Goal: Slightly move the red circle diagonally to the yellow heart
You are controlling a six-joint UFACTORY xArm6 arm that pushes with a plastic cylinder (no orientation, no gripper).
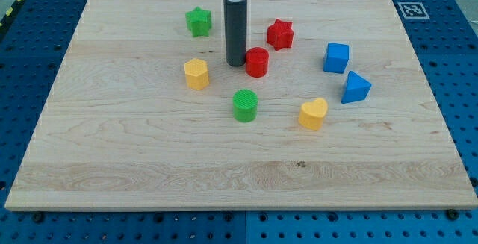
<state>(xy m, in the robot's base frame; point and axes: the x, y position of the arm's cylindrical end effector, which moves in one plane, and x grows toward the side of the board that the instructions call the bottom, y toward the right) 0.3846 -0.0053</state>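
red circle (257, 62) sits near the middle of the wooden board (149, 162), well apart from the yellow heart (314, 114) at its lower right, so the short diagonal nudge looks barely begun or not yet made. my tip (236, 64) stands just beside its left edge, seemingly touching; a bare rod, it grasps nothing. the green circle (245, 105) lies below, the red star (280, 34) above right.

Tool tip (236, 64) just left of red circle (257, 62), yellow heart (314, 113) toward the view's lower right on wooden surface (112, 162).
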